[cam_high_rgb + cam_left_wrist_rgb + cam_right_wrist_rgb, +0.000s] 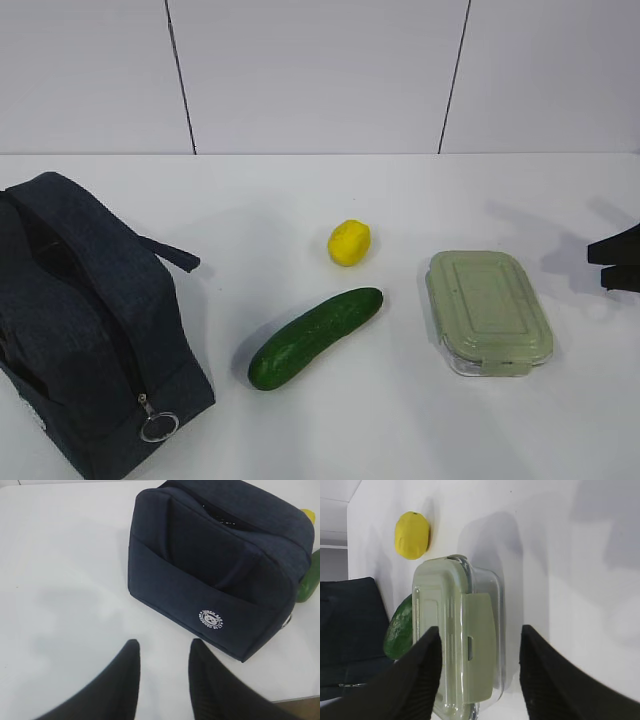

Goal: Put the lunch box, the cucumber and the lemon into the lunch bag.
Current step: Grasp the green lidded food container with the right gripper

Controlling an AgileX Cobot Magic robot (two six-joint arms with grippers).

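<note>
Meanwhile, open right claw (477,667) beside lunch box (457,640), apart.

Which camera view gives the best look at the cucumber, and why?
The exterior view: the cucumber lies whole and unobstructed between the lunch bag and the lunch box. The right wrist view shows only one end beside the lunch box. The left wrist view shows just a green sliver behind the bag.

A plain white desk (300,430) fills the lower part of the exterior view, matte and lightly shadowed. Behind it stands a pale grey panelled wall (320,70), divided by two thin dark vertical seams (180,75)
</note>
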